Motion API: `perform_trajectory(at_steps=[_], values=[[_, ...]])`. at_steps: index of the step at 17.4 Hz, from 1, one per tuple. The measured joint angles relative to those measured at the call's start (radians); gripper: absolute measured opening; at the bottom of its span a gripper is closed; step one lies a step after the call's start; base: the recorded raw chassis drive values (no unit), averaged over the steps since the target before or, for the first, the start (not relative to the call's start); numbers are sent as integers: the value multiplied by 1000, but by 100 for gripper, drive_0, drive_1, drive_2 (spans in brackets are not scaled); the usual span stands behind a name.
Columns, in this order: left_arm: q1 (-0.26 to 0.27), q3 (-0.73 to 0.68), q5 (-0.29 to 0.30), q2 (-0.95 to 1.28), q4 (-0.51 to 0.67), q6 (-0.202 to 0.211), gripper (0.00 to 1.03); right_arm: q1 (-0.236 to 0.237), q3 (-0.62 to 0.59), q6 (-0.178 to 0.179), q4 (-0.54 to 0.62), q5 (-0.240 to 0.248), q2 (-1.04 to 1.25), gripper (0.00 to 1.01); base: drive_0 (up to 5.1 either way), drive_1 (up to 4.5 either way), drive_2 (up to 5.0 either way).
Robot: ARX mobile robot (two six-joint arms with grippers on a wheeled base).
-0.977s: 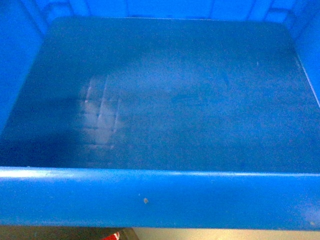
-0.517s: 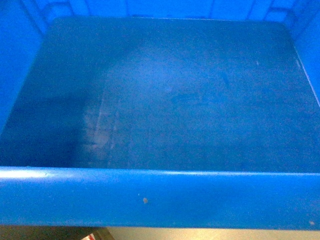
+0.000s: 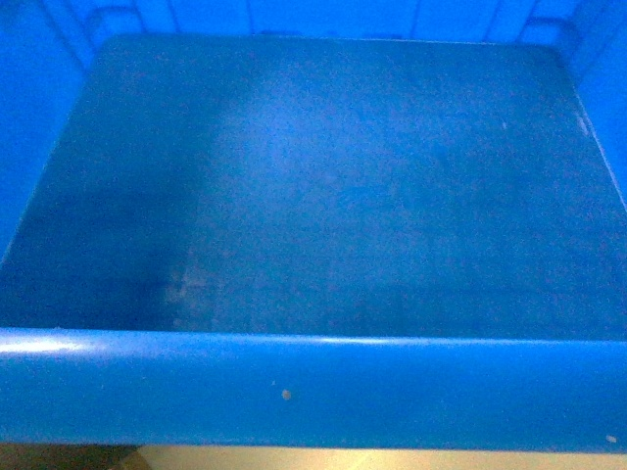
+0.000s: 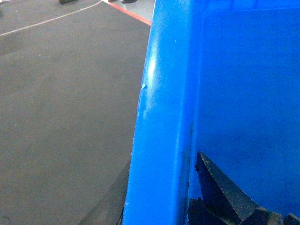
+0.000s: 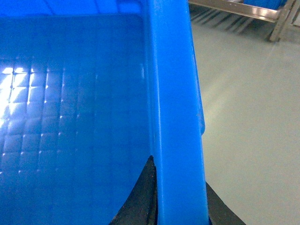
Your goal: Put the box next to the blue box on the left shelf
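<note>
Box (image 3: 294,392) fills head view: glossy blue, thick rim with brown speck, grid-embossed floor. Held above floor; left gripper (image 4: 187,206) and right gripper (image 5: 178,206) each clamp side rim.

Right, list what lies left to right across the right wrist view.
Grid-embossed floor of the box → dark finger of the right hand inside the wall → the box's thick rim → pale floor, with a metal rack at the far top.

Dark grey floor (image 4: 61,117) with red line (image 4: 133,13); pale glossy floor (image 5: 253,117), metal rack (image 5: 253,11).
</note>
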Motion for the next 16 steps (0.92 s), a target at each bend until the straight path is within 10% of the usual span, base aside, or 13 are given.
perform_trajectory(at_steps=[16], values=[[0, 0, -3, 0, 0, 0, 34, 0, 0, 0, 3, 0, 0, 9, -162, -162, -162]])
